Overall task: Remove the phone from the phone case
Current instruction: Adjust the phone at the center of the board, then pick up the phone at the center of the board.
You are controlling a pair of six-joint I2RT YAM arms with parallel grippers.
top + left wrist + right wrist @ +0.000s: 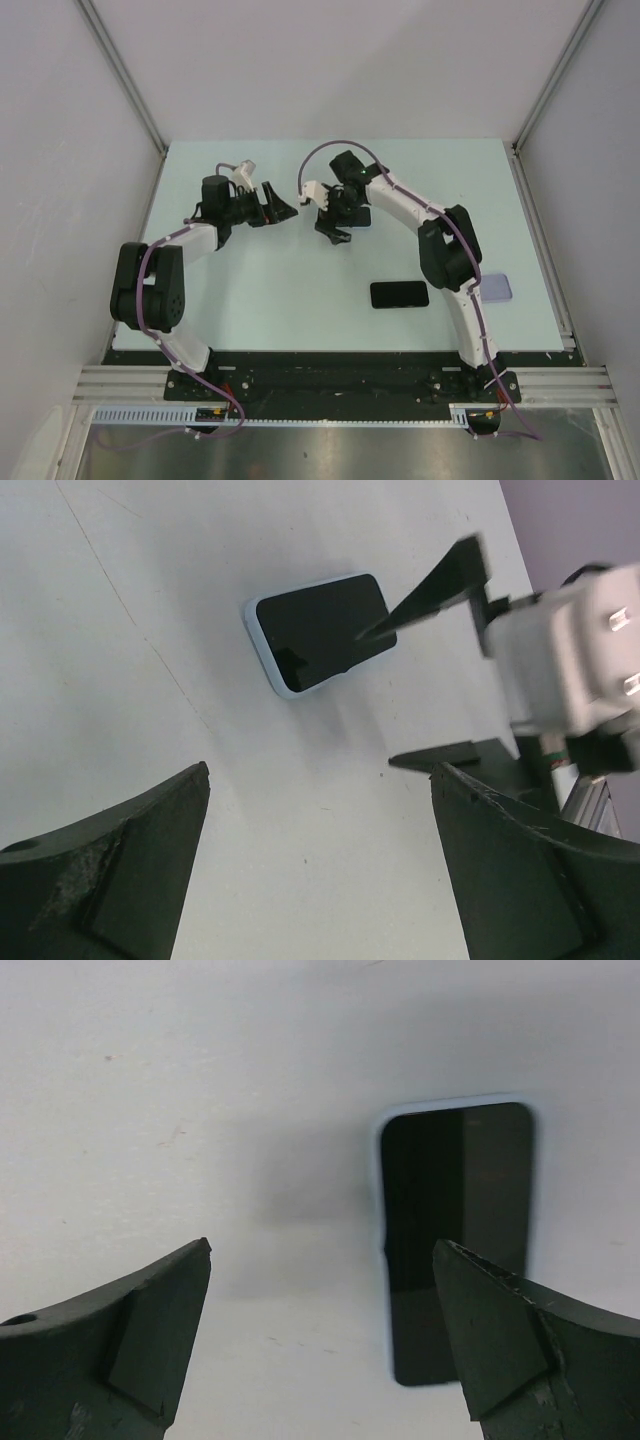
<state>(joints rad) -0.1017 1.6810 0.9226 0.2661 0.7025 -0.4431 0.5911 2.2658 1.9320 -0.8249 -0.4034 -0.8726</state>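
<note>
Bolted along the near edge of the worktop (280, 310), both arm bases sit side by side. Just past them a bare black phone (399, 294) lies flat. To its right a pale lilac slab (500, 288) peeks out from behind the right arm (too hidden to say what it is).

Farther in, the left claw (279, 203) hangs above the worktop with its jaws spread wide and nothing between them. It points toward the right claw (335, 222), which is near it but apart. The right claw is likewise wide open and holds nothing.

Beneath the right claw lies the cased phone (318, 632), flat with its dark screen up. It is seated in its pale blue case (270, 650), whose rim shows as a thin border around the glass. In the right wrist view it sits below the gap between the fingers, nearer the right-hand one. In the left wrist view, one finger of the right claw overlaps the cased phone's edge. I cannot tell whether it touches.
</note>
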